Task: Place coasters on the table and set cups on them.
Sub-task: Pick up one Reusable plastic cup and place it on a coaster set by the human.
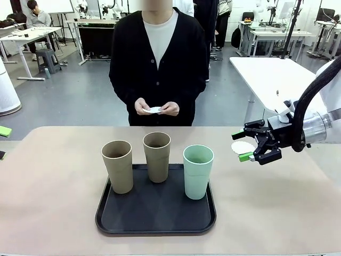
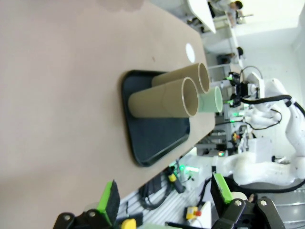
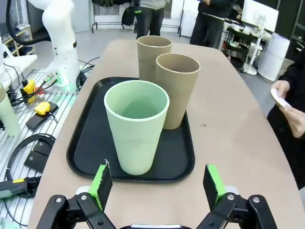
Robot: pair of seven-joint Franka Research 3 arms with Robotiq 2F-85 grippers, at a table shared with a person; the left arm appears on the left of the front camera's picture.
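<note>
Two beige-brown cups [image 1: 118,165] [image 1: 157,156] and a mint green cup [image 1: 198,170] stand upright on a black tray [image 1: 154,218] in the middle of the beige table [image 1: 53,186]. One white coaster [image 1: 242,148] lies flat on the table to the right of the tray. My right gripper [image 1: 242,145] hovers open right at it, pointing at the mint cup [image 3: 137,126], with nothing between its fingers. Across the table, the person holds more coasters [image 1: 154,110] in both hands. Off the table's left end, my left gripper [image 2: 166,198] is open and holds nothing.
A white table [image 1: 277,74] stands behind my right arm. A green fingertip of my left gripper hovers off the table's far left edge. Cables and tools [image 3: 33,107] lie on a rack beside the table. Bare tabletop surrounds the tray.
</note>
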